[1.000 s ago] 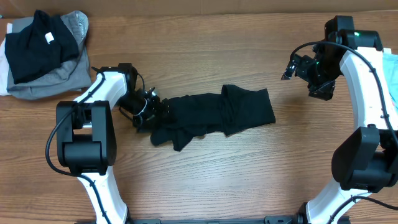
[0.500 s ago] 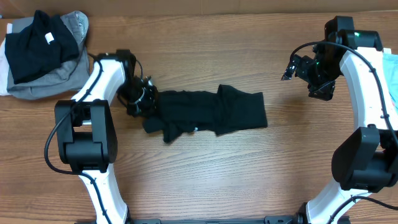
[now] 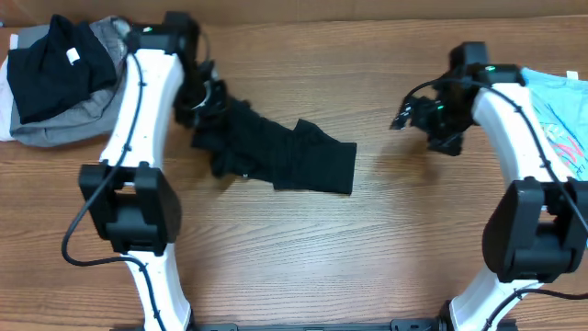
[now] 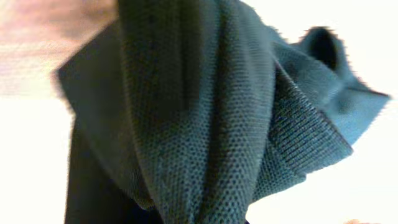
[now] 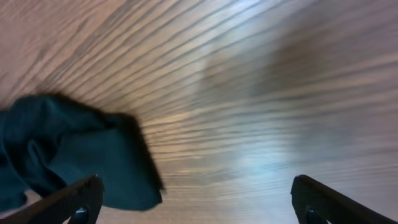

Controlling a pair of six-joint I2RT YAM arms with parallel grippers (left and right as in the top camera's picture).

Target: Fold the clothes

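Black short-sleeved cloth T-shirt, bunched left of centre on the wooden table, is pinched at one end by the closed left gripper, right gripper wide and empty; a one-point hold risks dragging it into tighter creases.

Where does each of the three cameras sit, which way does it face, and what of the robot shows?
Overhead: above the table, facing straight down; shows both arms, the left claw shut on the black T-shirt, the right claw open.
Left wrist: on the left arm, close against the black T-shirt, which fills the view; no fingers show.
Right wrist: on the right arm, facing down across the table; its fingertips show at the bottom corners.
Shared: overhead and right wrist both show the T-shirt's free end.
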